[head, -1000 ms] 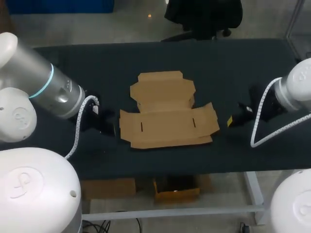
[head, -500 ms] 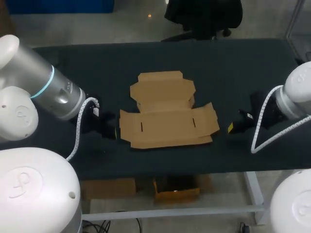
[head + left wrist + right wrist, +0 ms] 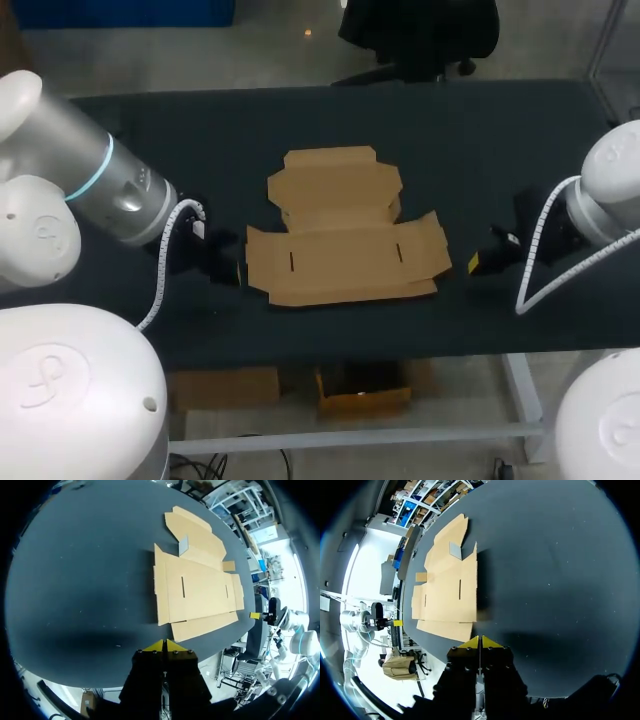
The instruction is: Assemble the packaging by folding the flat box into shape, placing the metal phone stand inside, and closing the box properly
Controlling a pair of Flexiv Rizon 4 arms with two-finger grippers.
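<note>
The flat box (image 3: 345,235) is found unfolded and lying flat at the middle of the worktop (image 3: 480,140). Its narrower panel, with notched flaps, is turned to the far side. The wider panel is turned to the near side, with a side flap at the left end and another at the right. Two short slots (image 3: 292,262) are cut into the wider panel, one toward each end. In the left wrist view the same box (image 3: 197,587) is seen ahead of the fingers, and a small grey piece (image 3: 183,545) is noted on the cardboard where the two panels meet. The piece (image 3: 455,549) is also seen in the right wrist view, on the box (image 3: 447,592). What it is cannot be determined.

The left gripper (image 3: 232,270) is held low just beside the near-left corner of the box. In its own view the left gripper (image 3: 166,646) is seen with the yellow tips pressed together, nothing between them, and a strip of bare worktop separating them from the cardboard. The right gripper (image 3: 476,262) is placed near the right flap, apart from it. In its own view the right gripper (image 3: 480,642) likewise has its fingers closed tip to tip on nothing.
</note>
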